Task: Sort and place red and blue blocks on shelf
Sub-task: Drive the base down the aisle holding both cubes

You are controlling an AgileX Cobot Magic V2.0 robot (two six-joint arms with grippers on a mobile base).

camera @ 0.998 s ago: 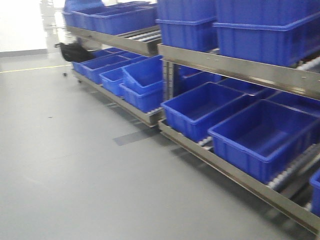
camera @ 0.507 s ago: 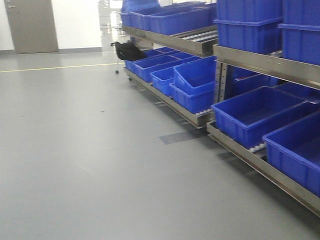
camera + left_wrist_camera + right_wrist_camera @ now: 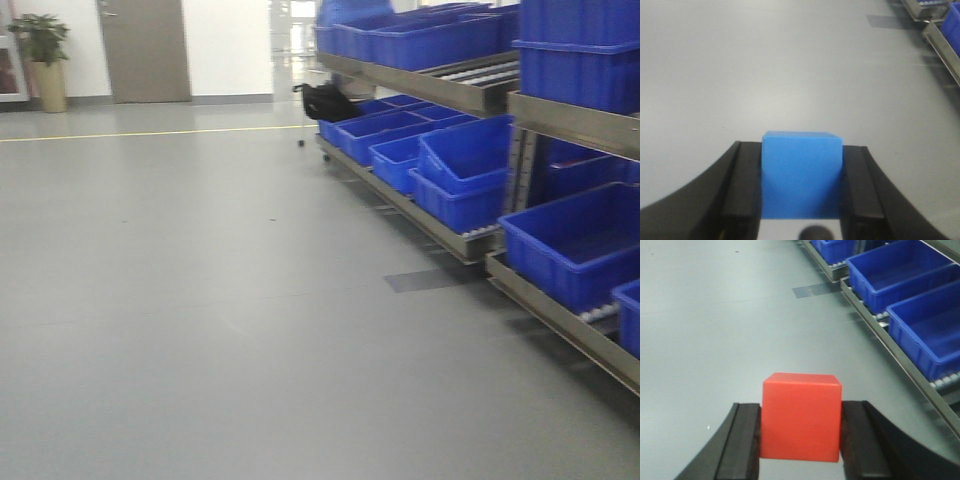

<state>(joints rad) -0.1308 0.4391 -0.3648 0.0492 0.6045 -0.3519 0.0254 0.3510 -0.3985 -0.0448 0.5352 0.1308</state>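
The left gripper (image 3: pixel 801 150) pinches a small matte blue cube (image 3: pixel 801 175), the right gripper (image 3: pixel 800 407) a small matte red cube (image 3: pixel 800 425), probably to carry the 2 safely to the brushed-steel shelf (image 3: pixel 575 122).

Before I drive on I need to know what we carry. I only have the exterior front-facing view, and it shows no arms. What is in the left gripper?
Observer: The left gripper is shut on the blue block, with a finger on each side.
Operator: And the right one?
Observer: The right gripper is shut on the red block.
Operator: Is either block over the shelf yet?
Observer: No. Grey floor lies beyond each block, and the shelf sits off to the right.
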